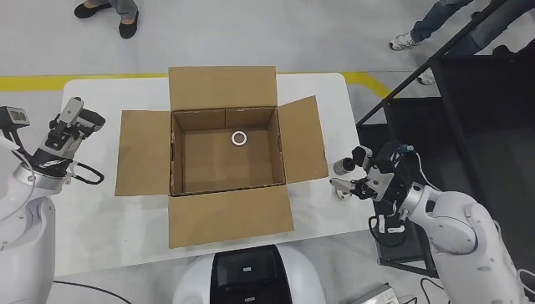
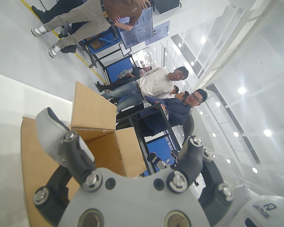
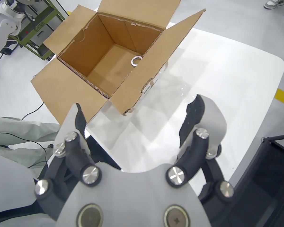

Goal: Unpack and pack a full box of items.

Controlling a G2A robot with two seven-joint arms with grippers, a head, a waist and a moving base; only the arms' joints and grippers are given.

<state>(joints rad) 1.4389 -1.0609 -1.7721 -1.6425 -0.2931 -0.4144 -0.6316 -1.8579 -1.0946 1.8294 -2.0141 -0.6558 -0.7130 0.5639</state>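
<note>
Box (image 1: 221, 88) open, ring (image 1: 239, 139) inside, midway between left hand (image 1: 84, 114), right hand (image 1: 347, 173)

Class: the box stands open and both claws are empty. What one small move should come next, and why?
Probably swing the right claw over the box, above the white ring. The ring lies alone on the box floor, the flaps are folded out, and the right claw, open beside the box, looks nearer than the left claw.
</note>
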